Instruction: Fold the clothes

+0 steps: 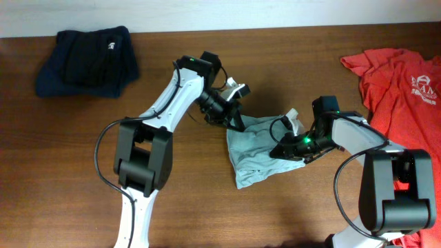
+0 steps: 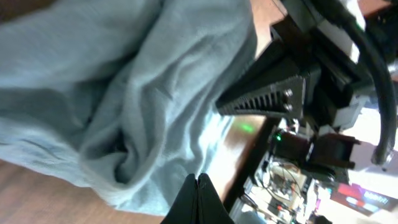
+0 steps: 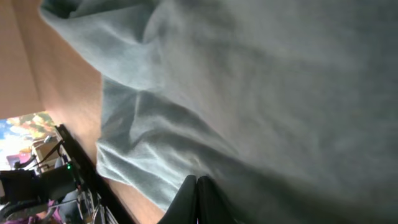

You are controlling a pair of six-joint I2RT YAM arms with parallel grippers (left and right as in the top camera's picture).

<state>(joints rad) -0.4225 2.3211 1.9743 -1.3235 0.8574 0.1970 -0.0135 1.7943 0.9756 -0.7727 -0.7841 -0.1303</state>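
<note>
A light grey-blue garment (image 1: pixel 256 153) lies bunched in the middle of the table. My left gripper (image 1: pixel 238 125) is at its upper left edge, and in the left wrist view its fingers (image 2: pixel 198 186) are pressed shut on the edge of the cloth (image 2: pixel 118 93). My right gripper (image 1: pixel 285 147) is at the garment's right side. In the right wrist view its fingers (image 3: pixel 197 186) are shut against the cloth (image 3: pixel 261 81), which fills most of the frame. The fabric between the two grippers is raised and creased.
A folded navy garment (image 1: pixel 89 60) lies at the back left. A red T-shirt (image 1: pixel 403 83) with a white print is spread out at the right edge. The table (image 1: pixel 62 158) is brown wood. The two arms are close together over the middle.
</note>
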